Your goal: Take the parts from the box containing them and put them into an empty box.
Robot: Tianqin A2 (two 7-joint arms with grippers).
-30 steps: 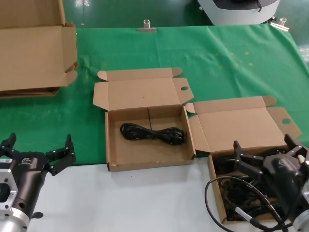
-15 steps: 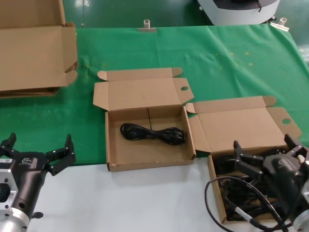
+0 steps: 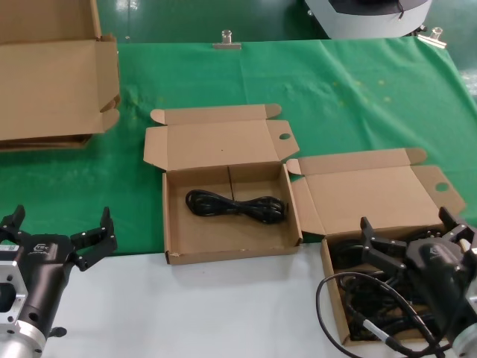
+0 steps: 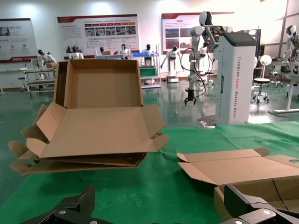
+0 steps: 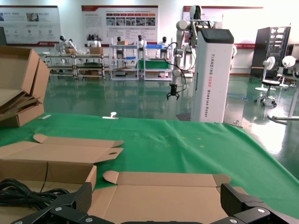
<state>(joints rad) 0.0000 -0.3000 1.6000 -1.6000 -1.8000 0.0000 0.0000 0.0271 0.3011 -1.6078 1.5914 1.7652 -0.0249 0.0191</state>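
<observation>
Because more cables [image 3: 373, 294] wait in the full box [image 3: 335, 294] on the right, the right gripper [image 3: 414, 239] hangs over it, fingers wide. One cable [image 3: 235, 206] lies in the middle box [image 3: 223, 250]. The left gripper [image 3: 58, 235] waits open nearby.
</observation>
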